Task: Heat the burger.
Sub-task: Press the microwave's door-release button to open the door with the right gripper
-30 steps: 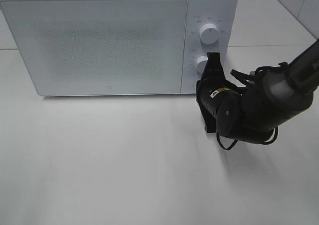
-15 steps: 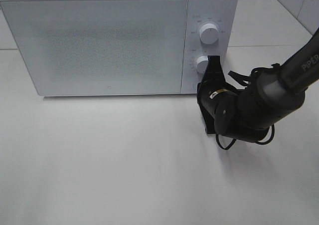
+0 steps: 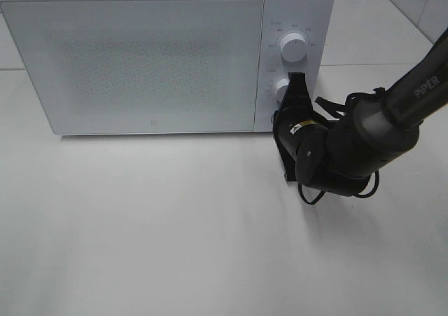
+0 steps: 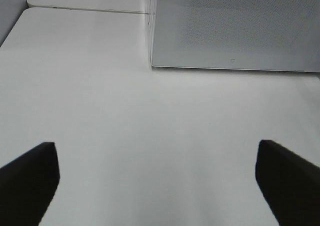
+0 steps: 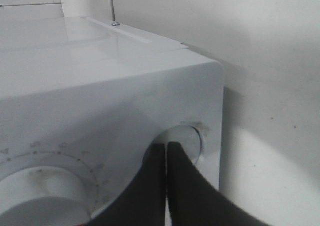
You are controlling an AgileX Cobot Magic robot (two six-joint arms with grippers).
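1 arm (image 3: 392,113) marked "PIPER" | R gripper (image 3: 299,78) clenched by microwave (image 3: 147,64) knob (image 3: 281,90); L gripper (image 4: 157,158) released — empty

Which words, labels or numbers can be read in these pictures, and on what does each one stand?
"PIPER": on the right arm.
Marks around the upper knob and the lower knob of the microwave: too small to read.
Small mark low on the door: too small to read.
Yellow label on that arm: blurred, not readable.
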